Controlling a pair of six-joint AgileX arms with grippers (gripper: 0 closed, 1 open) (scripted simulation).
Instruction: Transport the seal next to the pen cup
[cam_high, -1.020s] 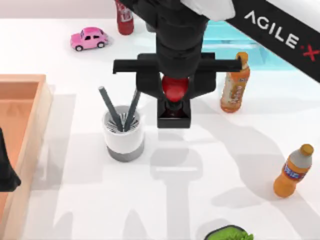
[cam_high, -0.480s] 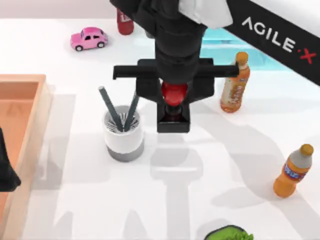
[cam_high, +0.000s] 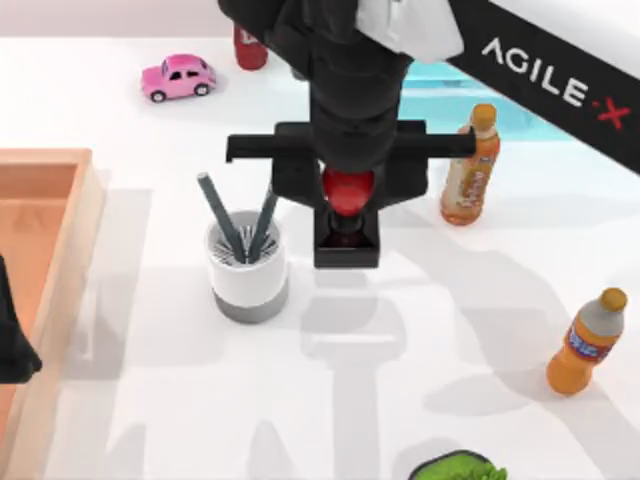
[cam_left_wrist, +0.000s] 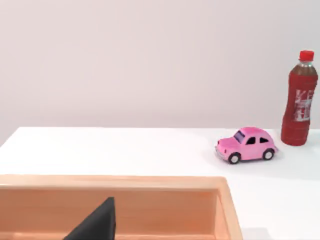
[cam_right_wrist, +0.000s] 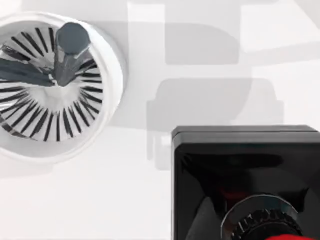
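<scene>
While I hold it: my right gripper (cam_high: 349, 195) clenched on the seal (cam_high: 347, 222).
Risk: base clipping the pen cup (cam_high: 247, 270) as I lower.

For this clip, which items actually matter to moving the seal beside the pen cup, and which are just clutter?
Part of the job:
seal, held by the right gripper
pen cup, just left of the seal

Lying about:
pink toy car
dark red bottle
two orange bottles
wooden tray, with the parked left gripper
green object
</scene>
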